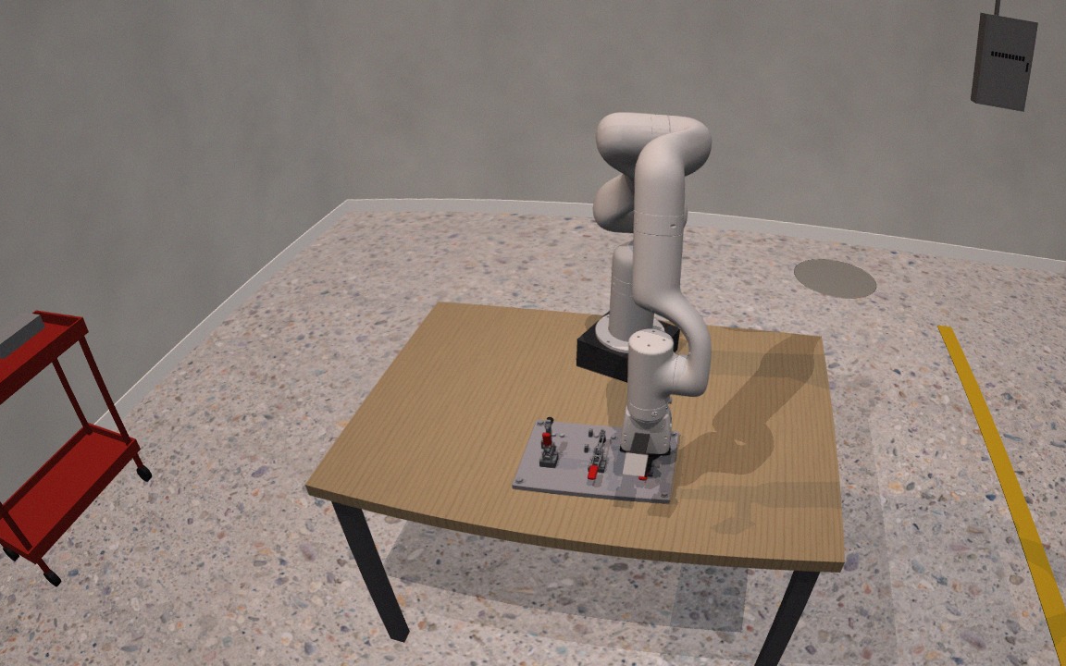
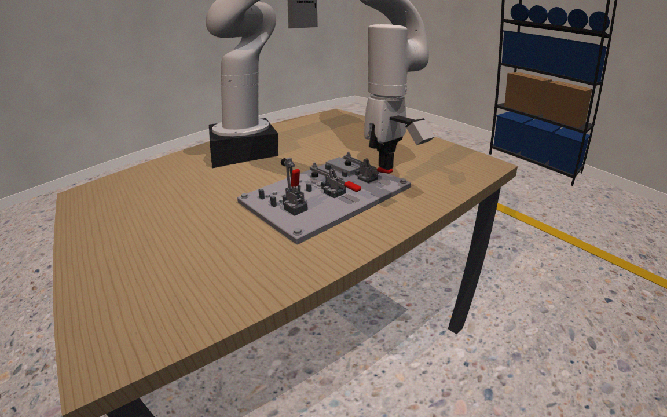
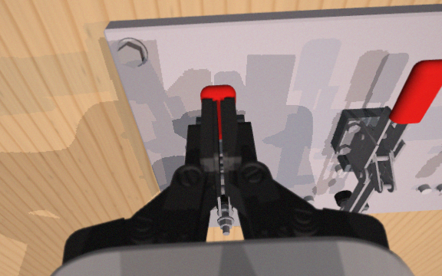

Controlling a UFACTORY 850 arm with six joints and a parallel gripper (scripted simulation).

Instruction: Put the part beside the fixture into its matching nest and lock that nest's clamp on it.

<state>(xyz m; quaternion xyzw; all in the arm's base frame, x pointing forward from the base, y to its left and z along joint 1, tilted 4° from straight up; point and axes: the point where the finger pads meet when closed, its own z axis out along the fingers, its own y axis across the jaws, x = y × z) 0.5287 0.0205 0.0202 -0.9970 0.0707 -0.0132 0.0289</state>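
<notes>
The grey fixture plate (image 2: 325,194) lies on the table and carries three toggle clamps. My gripper (image 2: 387,159) is shut with nothing between the fingers, and its tips rest on the red handle of the clamp nearest the plate's right end. In the wrist view the shut fingers cover that handle, and only its red tip (image 3: 218,92) shows beyond them. A flat grey part (image 2: 341,167) lies in that nest under the clamp bar. The middle clamp's red handle (image 2: 352,186) lies low. The left clamp's red handle (image 2: 294,178) stands upright.
The arm's black base (image 2: 242,142) stands on the table behind the plate. The middle clamp (image 3: 374,149) is close to the right of my fingers in the wrist view. A shelf rack (image 2: 550,83) stands off the table to the right, and a red cart (image 1: 19,430) far left.
</notes>
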